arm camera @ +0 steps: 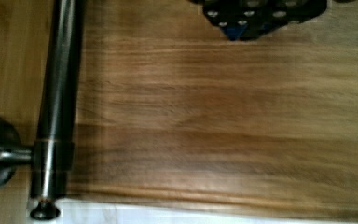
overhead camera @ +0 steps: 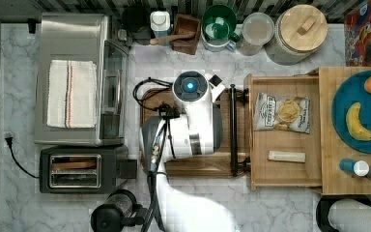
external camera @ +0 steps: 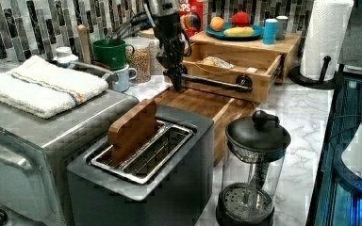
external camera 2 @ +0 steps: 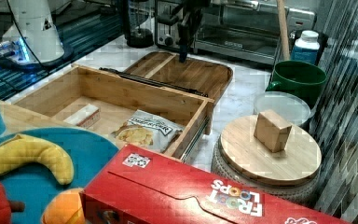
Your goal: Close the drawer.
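Observation:
The drawer (overhead camera: 284, 169) stands pulled out of the light wood cabinet, with a chip bag (overhead camera: 282, 113) and a white bar (overhead camera: 287, 156) inside. Its black bar handle (overhead camera: 233, 130) runs across the front, over the edge of a darker brown tray (overhead camera: 198, 165). My gripper (external camera: 177, 81) hangs shut and empty well above the brown tray (external camera: 202, 104), close beside the handle (external camera: 217, 83) near the end at the left view's left. It does not grip the bar. From the right view, the gripper (external camera 2: 182, 50) hovers beyond the handle (external camera 2: 144, 79) and the drawer (external camera 2: 135, 93). The wrist view has the handle (arm camera: 58, 93) alongside the tray (arm camera: 214, 116).
A toaster oven (overhead camera: 72, 79) with a towel and a toaster (overhead camera: 77, 170) stand at the top view's left, a French press (overhead camera: 113, 217) below. Mugs and jars (overhead camera: 299, 34) line the back wall. A blue plate (overhead camera: 362, 111) of fruit sits on the cabinet top.

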Available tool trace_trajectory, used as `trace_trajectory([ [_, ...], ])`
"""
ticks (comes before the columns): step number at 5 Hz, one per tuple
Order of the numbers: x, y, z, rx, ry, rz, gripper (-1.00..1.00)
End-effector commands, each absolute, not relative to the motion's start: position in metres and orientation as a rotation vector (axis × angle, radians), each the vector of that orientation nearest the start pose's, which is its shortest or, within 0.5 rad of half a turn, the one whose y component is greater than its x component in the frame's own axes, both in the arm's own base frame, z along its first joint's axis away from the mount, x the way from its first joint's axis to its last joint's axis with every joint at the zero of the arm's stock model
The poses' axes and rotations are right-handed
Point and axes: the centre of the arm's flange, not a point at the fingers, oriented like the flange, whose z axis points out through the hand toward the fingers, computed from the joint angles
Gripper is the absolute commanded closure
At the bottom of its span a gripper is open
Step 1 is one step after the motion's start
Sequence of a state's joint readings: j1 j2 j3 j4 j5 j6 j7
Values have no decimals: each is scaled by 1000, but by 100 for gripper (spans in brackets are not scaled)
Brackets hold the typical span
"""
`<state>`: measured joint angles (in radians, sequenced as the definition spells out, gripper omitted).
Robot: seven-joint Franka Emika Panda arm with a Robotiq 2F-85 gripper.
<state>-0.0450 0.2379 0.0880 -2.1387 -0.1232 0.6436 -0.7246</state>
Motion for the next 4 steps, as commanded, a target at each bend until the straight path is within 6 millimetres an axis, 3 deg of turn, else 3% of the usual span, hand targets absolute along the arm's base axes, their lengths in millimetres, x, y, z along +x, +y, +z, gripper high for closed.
trace_trajectory([
  [1,540,-16,284,-3203,-283,199,100],
  [4,548,-102,279,-3156,-450,168,100],
])
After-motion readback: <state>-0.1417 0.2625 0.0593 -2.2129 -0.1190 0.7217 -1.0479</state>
